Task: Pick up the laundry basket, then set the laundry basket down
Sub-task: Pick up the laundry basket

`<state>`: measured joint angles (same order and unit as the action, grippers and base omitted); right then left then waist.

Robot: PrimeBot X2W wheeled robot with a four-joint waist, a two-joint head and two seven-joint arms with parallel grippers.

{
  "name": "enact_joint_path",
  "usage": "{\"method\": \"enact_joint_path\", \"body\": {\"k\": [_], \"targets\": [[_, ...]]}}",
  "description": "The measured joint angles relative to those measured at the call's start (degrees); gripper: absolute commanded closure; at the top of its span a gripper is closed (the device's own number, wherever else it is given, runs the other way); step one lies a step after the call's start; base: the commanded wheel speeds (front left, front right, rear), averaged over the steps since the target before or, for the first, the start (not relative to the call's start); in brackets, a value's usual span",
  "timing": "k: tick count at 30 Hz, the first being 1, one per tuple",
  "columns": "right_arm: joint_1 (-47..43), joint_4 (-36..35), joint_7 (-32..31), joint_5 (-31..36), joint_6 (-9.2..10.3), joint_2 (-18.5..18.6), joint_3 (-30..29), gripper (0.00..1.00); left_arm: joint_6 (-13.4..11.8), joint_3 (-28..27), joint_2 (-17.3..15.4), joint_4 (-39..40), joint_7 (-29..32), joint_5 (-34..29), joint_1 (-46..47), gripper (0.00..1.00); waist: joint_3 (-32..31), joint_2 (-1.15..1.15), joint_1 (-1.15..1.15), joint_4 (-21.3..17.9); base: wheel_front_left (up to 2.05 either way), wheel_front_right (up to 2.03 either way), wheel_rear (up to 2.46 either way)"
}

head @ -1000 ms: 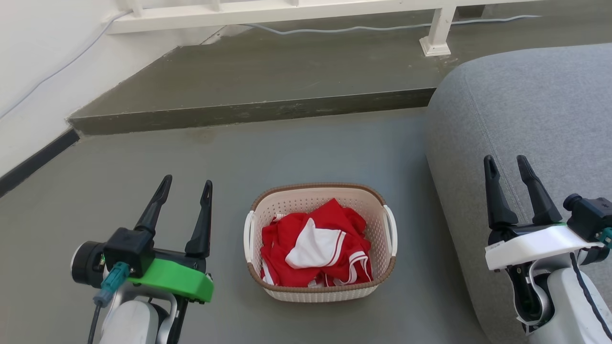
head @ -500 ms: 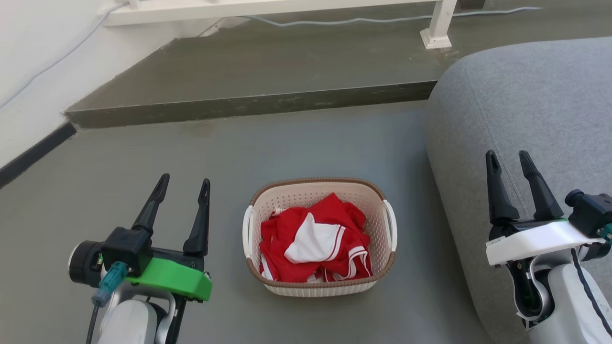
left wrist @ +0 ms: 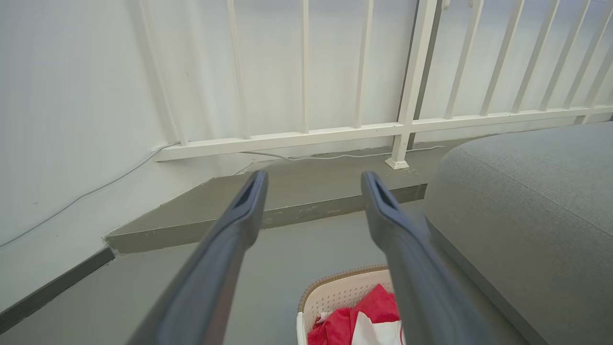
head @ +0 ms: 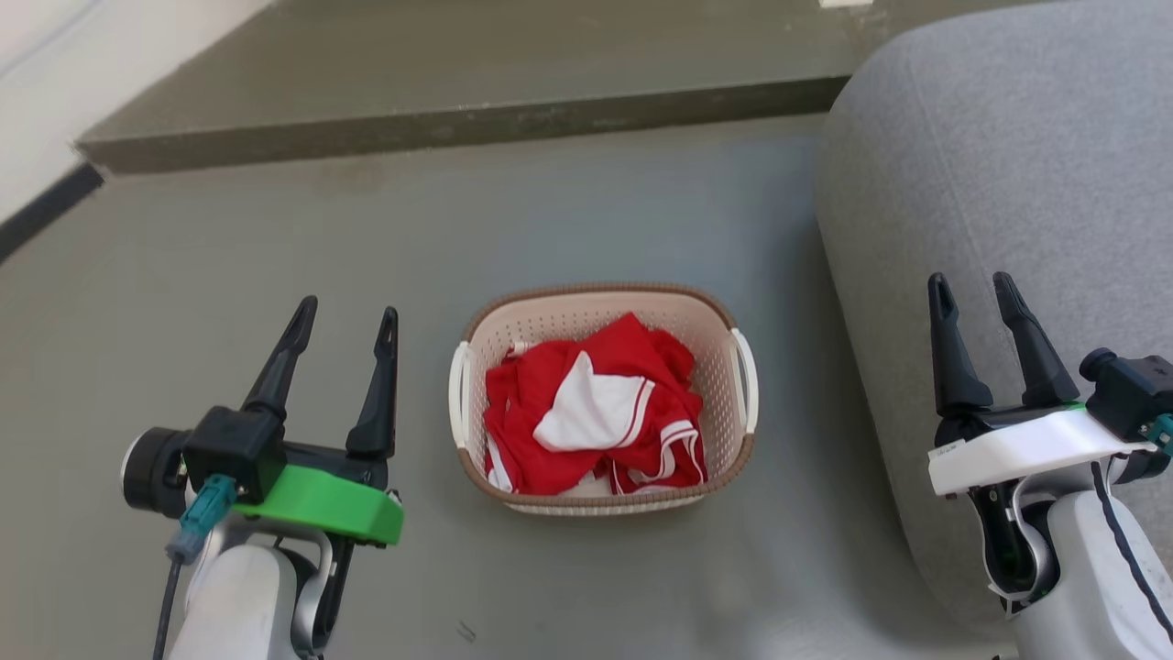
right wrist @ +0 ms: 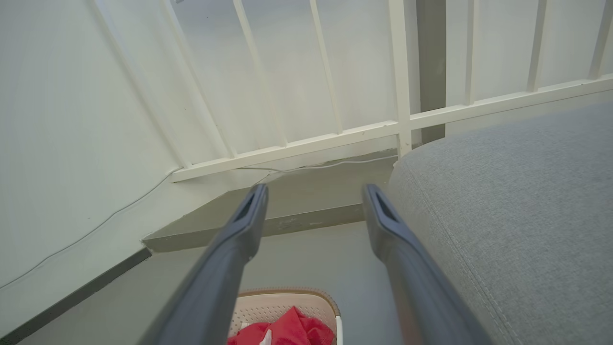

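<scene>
basket (head: 586, 321) upright on floor (head: 275, 229), between the two grippers, touching neither; red and white cloth (head: 596, 412) heaped inside. left gripper (head: 348, 309) near its left side, jaws apart, holding nothing. right gripper (head: 969, 280) over sofa (head: 1008, 165) edge, well apart from basket, jaws likewise apart, empty. step (head: 440, 119) beyond.

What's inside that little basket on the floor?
The laundry basket holds crumpled red and white clothing. The pile covers the basket's bottom, so whatever may lie beneath it cannot be seen.
</scene>
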<state>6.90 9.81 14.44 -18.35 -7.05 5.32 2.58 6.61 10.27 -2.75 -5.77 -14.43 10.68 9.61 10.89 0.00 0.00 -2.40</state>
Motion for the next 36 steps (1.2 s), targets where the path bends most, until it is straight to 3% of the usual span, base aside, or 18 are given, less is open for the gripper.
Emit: {"method": "enact_joint_path", "body": {"k": [16,36], "targets": [[7.5,4.6,0.1,0.4,-0.01,-0.3,1.7,0.00,0.0,-0.7,0.2,-4.7,0.0,-0.9,7.8,0.00,11.5,0.00,0.01,-0.8,0.00,0.00,0.00],[22.0,18.5,0.1,0.7,-0.01,-0.6,5.5,0.00,0.4,-0.9,0.5,-15.1,0.0,-0.9,20.8,0.00,26.4,0.00,0.01,-1.4,0.00,0.00,0.00]]}}
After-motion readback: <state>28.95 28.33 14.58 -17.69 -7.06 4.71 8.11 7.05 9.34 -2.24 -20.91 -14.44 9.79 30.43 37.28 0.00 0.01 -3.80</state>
